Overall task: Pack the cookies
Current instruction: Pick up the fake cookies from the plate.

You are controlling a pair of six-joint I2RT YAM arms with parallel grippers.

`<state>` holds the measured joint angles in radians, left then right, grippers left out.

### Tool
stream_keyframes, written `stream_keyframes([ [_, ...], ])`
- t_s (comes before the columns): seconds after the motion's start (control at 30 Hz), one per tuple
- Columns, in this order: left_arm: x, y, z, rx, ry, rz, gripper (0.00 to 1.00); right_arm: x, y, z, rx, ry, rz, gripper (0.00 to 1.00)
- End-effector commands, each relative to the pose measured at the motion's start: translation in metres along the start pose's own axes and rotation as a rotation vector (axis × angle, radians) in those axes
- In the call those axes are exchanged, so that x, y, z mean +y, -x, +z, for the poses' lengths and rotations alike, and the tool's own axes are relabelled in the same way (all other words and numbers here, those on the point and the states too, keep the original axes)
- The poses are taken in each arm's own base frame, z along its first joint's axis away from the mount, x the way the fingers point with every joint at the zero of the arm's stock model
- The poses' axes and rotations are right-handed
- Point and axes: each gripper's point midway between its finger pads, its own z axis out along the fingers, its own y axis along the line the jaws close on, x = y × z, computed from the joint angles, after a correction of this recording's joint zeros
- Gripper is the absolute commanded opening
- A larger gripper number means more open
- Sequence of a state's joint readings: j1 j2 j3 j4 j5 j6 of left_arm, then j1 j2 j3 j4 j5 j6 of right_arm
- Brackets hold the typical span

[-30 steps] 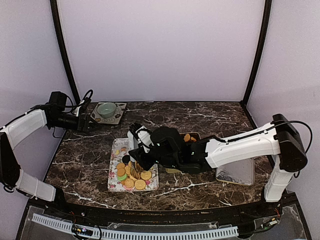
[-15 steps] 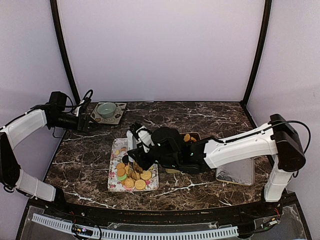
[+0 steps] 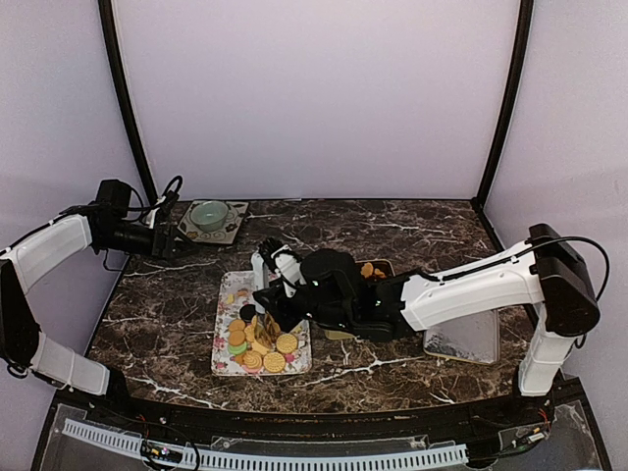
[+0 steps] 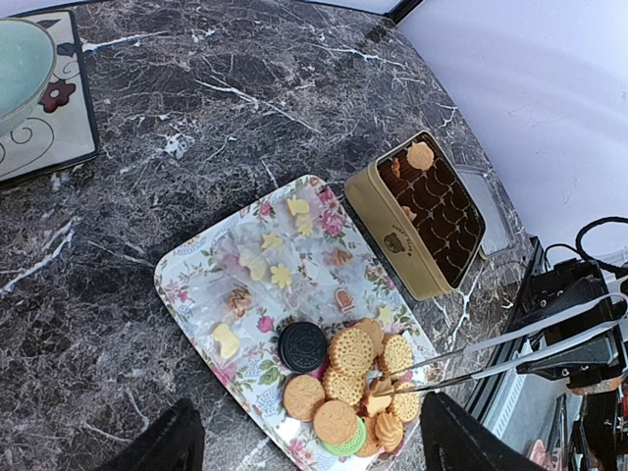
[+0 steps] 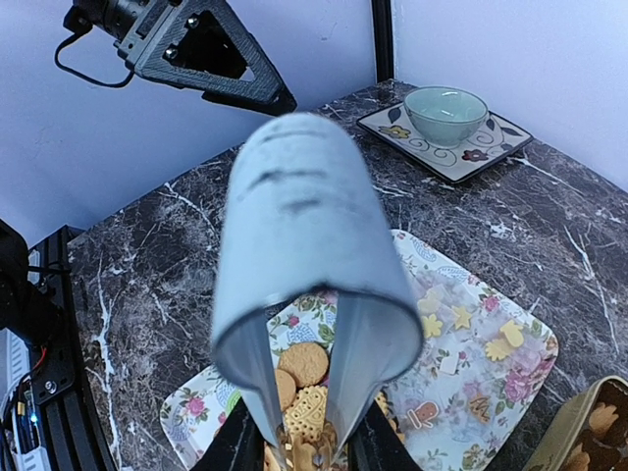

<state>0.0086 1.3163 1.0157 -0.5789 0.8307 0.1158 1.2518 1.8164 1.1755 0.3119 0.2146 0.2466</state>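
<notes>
Dark marble table [image 3: 412, 231] inside pale-walled enclosure. Metal tongs [image 5: 304, 245] are clamped between the fingers of the right gripper [image 5: 304, 446]. Their blades run narrow, converging on a small smooth golden biscuit on top of the cookies [image 4: 348, 383]; whether it is lifted cannot be told.

Compared with one second ago, the right wrist has shifted slightly toward the far right of the table, the tongs' tips remain over the heap, and the left arm is unchanged.

Right arm: extended low across the table from the right edge to the tray, wrist turned downward. Left arm: raised at the far left, with the left gripper [image 3: 169, 241] aimed across the table and its fingers [image 4: 167, 446] spread wide, holding nothing.

Flower-patterned tray [image 4: 196, 285]: cookies are heaped at its near end, mostly golden, with one dark sandwich biscuit [image 4: 302, 345] and a green one [image 4: 343, 444]. Gold tin [image 4: 392, 240], just beside the tray: brown paper cups, with a golden biscuit [image 4: 421, 155] in its far corner. Pale green bowl [image 4: 20, 64] on a square plate [image 4: 59, 128], well apart.
</notes>
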Motion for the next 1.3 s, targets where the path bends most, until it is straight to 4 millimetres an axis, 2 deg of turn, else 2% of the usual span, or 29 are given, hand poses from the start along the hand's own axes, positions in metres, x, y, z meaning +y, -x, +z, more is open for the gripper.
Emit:
stream_keyframes([
  [0.0, -0.005, 0.005, -0.005, -0.013, -0.013, 0.006, 0.79, 0.010, 0.021, -0.009, -0.071, 0.055, 0.040, 0.21],
  [0.03, -0.005, 0.005, -0.005, -0.013, -0.013, 0.006, 0.79, 0.008, 0.012, -0.011, -0.055, 0.055, 0.040, 0.21],
  [0.23, -0.005, 0.004, -0.004, -0.011, -0.014, 0.003, 0.79, 0.011, 0.023, -0.022, -0.080, 0.061, 0.044, 0.06],
  [0.43, -0.005, 0.004, -0.004, -0.010, -0.017, 0.000, 0.79, 0.019, 0.026, -0.025, -0.081, 0.047, 0.008, 0.00],
  [0.67, -0.005, 0.005, -0.005, -0.013, -0.014, 0.004, 0.78, 0.023, 0.035, -0.032, -0.097, 0.031, -0.022, 0.00],
  [0.73, -0.006, 0.005, -0.004, -0.013, -0.016, 0.005, 0.79, 0.027, 0.050, -0.036, -0.126, 0.036, -0.022, 0.00],
  [0.87, -0.006, 0.005, -0.005, -0.013, -0.015, 0.004, 0.79, 0.026, 0.061, -0.042, -0.147, 0.024, -0.035, 0.00],
  [1.17, -0.008, 0.006, -0.006, -0.017, -0.015, 0.008, 0.79, 0.011, 0.078, -0.052, -0.162, -0.052, -0.098, 0.00],
  [1.27, -0.007, 0.006, -0.006, -0.017, -0.014, 0.007, 0.78, -0.004, 0.084, -0.057, -0.164, -0.101, -0.113, 0.00],
])
